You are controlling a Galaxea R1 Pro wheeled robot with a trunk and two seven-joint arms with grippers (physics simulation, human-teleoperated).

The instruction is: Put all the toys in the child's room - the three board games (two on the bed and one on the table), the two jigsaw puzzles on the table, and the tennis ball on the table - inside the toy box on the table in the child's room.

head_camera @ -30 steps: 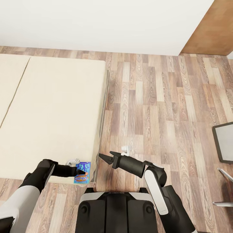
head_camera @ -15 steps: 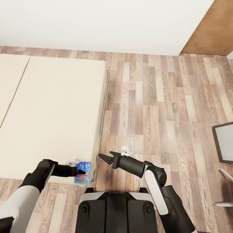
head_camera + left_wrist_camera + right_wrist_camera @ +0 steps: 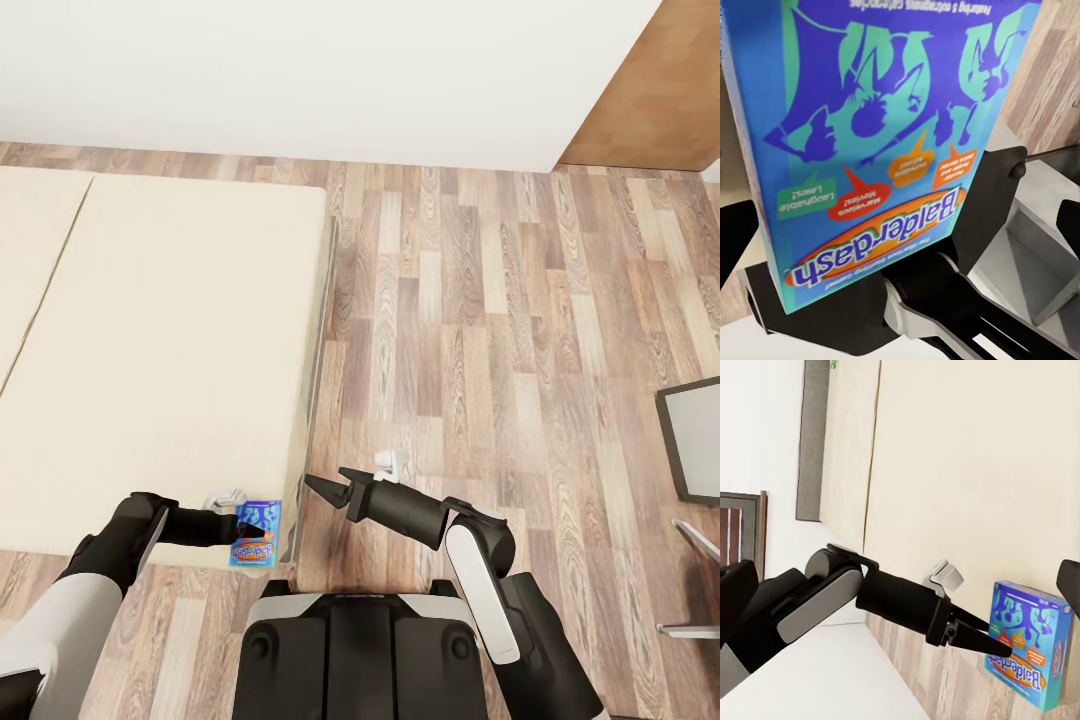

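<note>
A blue board game (image 3: 266,514), printed "Balderdash", lies flat at the near right corner of the beige bed (image 3: 170,330). My left gripper (image 3: 247,530) is open at it, one dark finger over its face. The left wrist view has the box (image 3: 885,135) up close, with a dark fingertip (image 3: 735,236) at its side. From the right wrist view I see the left gripper (image 3: 999,645) open at the box (image 3: 1031,656) at the mattress (image 3: 975,472) edge. My right gripper (image 3: 324,477) hangs open and empty over the floor, just right of the bed corner.
Wood-plank floor (image 3: 480,330) stretches to the right of the bed. A grey dark-framed panel (image 3: 695,440) and thin metal legs (image 3: 690,560) sit at the right edge. A white wall (image 3: 300,70) runs behind the bed. My base (image 3: 360,650) is close to the bed's foot.
</note>
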